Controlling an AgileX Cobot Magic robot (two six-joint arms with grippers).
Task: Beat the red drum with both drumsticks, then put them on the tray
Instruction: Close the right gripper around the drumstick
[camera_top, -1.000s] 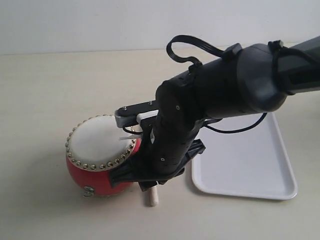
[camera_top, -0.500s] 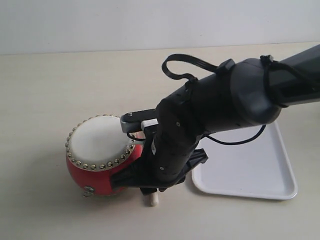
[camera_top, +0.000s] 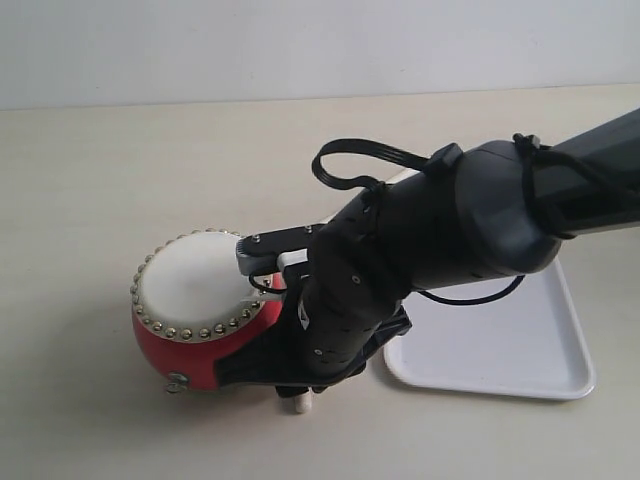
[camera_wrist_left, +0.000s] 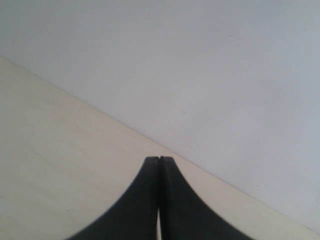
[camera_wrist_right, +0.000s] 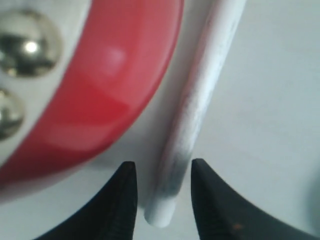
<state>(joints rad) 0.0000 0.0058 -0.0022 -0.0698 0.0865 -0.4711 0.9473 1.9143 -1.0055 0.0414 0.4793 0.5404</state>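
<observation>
The red drum (camera_top: 195, 345), with a cream skin ringed by gold studs, stands on the table at the front left. A pale drumstick (camera_top: 300, 402) lies on the table against the drum's right side, mostly hidden under my right arm. In the right wrist view the drumstick (camera_wrist_right: 200, 100) runs between the fingers of my right gripper (camera_wrist_right: 161, 167), which is open and straddles its end without touching it, with the drum (camera_wrist_right: 100, 95) close beside. The white tray (camera_top: 500, 340) lies to the right. My left gripper (camera_wrist_left: 159, 159) is shut on nothing, over bare table.
The right arm's bulky black wrist (camera_top: 400, 260) and its looped cable (camera_top: 350, 160) hang over the gap between drum and tray. A pale wall (camera_top: 300, 40) rises behind the table's far edge.
The right arm has sunk lower over the drumstick, so less of the stick's end shows. The drum and tray have not moved.
</observation>
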